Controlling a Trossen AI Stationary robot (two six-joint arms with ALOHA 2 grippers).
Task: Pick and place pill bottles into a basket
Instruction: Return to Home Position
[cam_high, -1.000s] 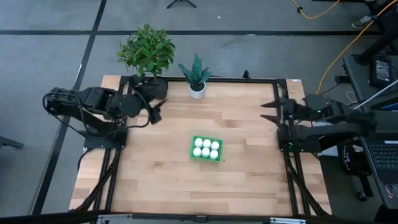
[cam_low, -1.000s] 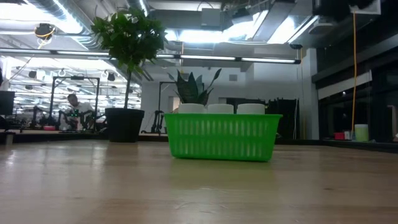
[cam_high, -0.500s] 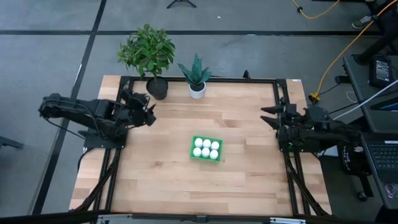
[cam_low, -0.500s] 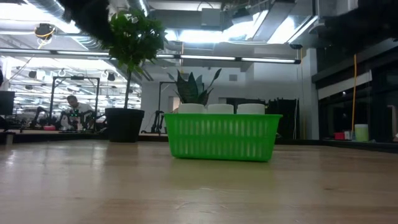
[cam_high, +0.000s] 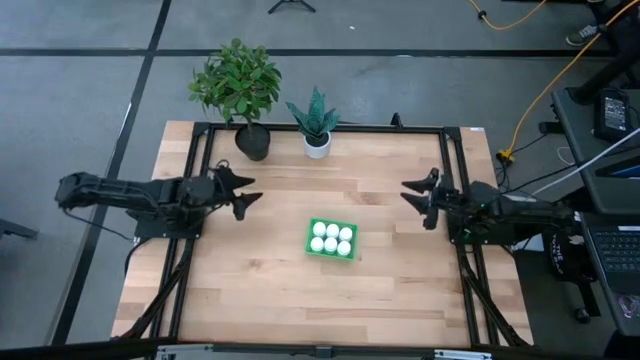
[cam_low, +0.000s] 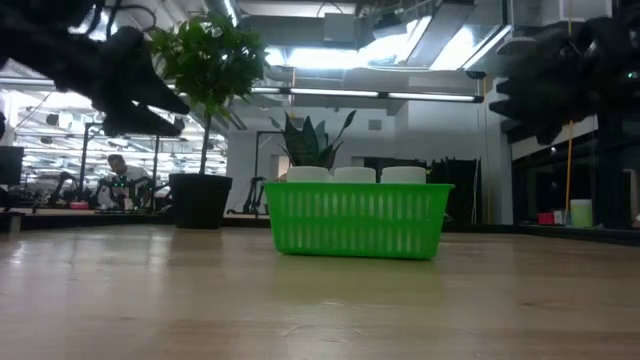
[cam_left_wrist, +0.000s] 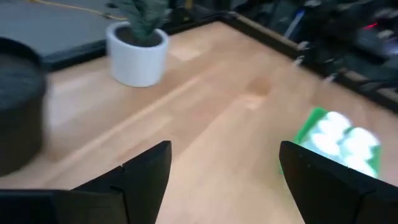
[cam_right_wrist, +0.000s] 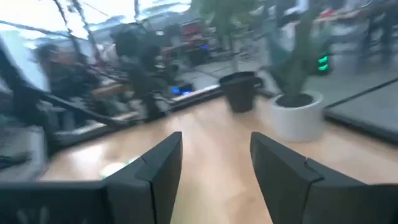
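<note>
All six pill bottles (cam_high: 332, 230) sit in the basket (cam_high: 311, 250). The left end effector (cam_high: 243, 192) and right end effector (cam_high: 414, 192) flank it, spread wide and empty.

The left arm (cam_high: 130, 192) lies stretched out low and nearly level, its left gripper (cam_high: 248, 192) pointing inward toward the opposite arm with both dark fingers (cam_left_wrist: 146, 171) spread well apart and nothing between them. Facing it, the right arm (cam_high: 510, 210) is likewise extended low. The right gripper (cam_high: 408, 192) is aimed inward, its jaws parted and empty in its wrist view.
</note>
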